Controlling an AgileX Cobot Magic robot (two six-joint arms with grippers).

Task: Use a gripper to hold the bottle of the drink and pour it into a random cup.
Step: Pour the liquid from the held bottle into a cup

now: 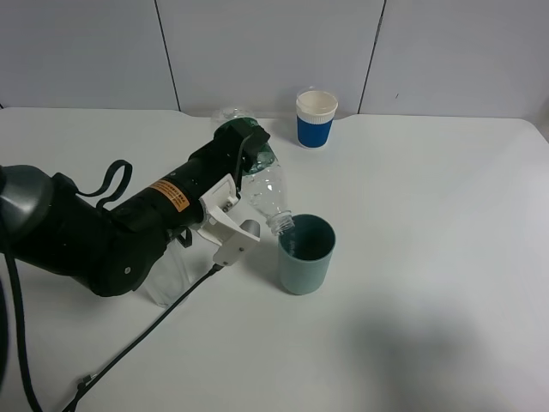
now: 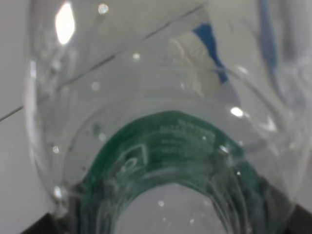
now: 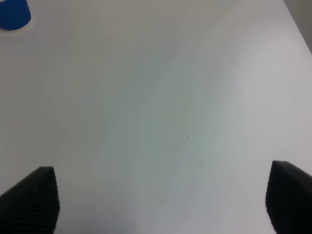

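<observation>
White table [image 1: 429, 257]: carries all items.
Left gripper [image 1: 240, 180]: clenched on the bottle of the drink [image 1: 268, 193] and rolled over so the neck points down.
Right gripper [image 3: 161, 200]: jaws spread, holding nothing, over bare table away from the pour.
Bottle of the drink: tilted, with its open mouth at the rim of the cup [image 1: 305, 255]; judged mid-pour, no stream discernible.
Cup: upright under the mouth to catch liquid.

Clear green-labelled bottle [image 1: 264, 190], teal cup [image 1: 305, 262], blue paper cup [image 1: 315, 130], perhaps white-rimmed.
</observation>
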